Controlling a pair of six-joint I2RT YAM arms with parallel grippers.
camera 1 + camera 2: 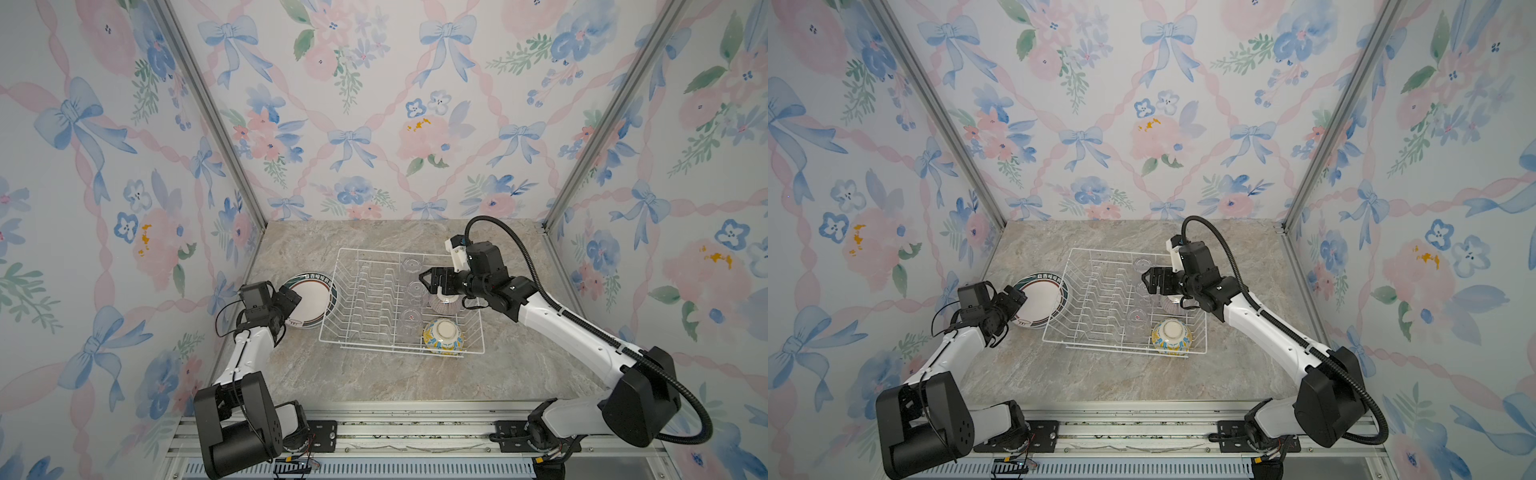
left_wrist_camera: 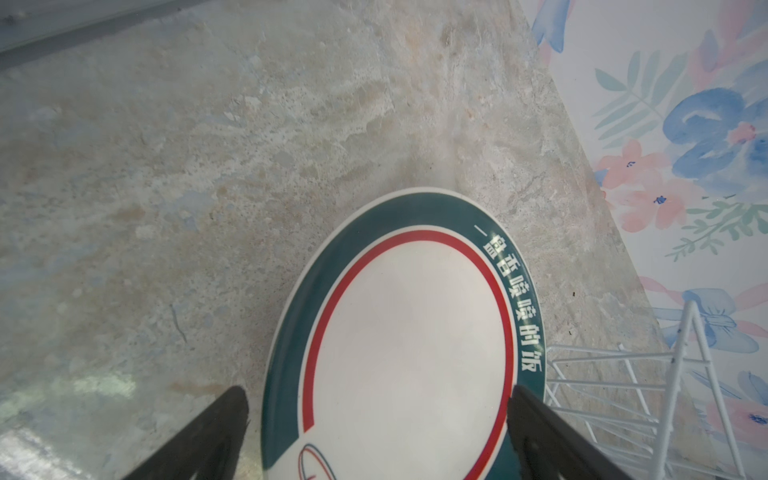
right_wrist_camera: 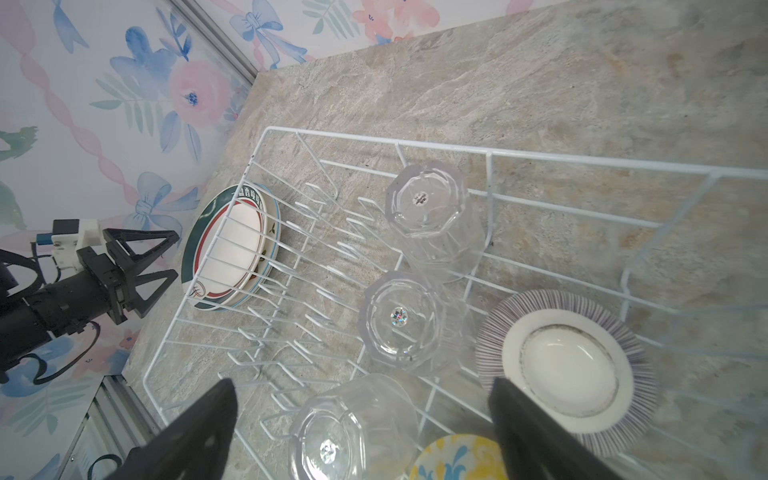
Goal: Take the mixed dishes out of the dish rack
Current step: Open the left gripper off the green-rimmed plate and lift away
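Counter: you are working over a grey marbled counter [image 1: 374, 374], closed in by floral wallpaper [image 1: 374, 104] on the left, right and far sides.
Rack: the white wire dish rack [image 1: 370, 291] sits mid-counter, a little to the right. The plate prongs in its left half stand bare, and everything it holds is in its right half.
Plates: your green-and-red rimmed plate [image 1: 313, 299] lies face up on the counter just beside the rack's left wall. It is stacked on a second plate [image 3: 272, 232], of which only a sliver of rim shows.
Bowls: the purple-striped bowl [image 3: 565, 365] is upside down in the rack's right part, partly under your right arm in both top views. The yellow-blue bowl [image 1: 442, 334] is upside down in the near right corner, just beside it.
Left: your left gripper [image 3: 172, 255] is at the near-left edge of the top plate, fingers spread wide with nothing clamped between them. Whether a fingertip touches the rim cannot be told.
Right: your right gripper [image 3: 361, 382] hangs above the rack, over the glasses and the purple-striped bowl, fingers wide apart and empty.
Glasses: three clear glasses stand mouth-down in a row just left of the bowls: the far glass [image 3: 428, 208], the middle glass [image 3: 399, 320] and the near glass [image 3: 332, 440].
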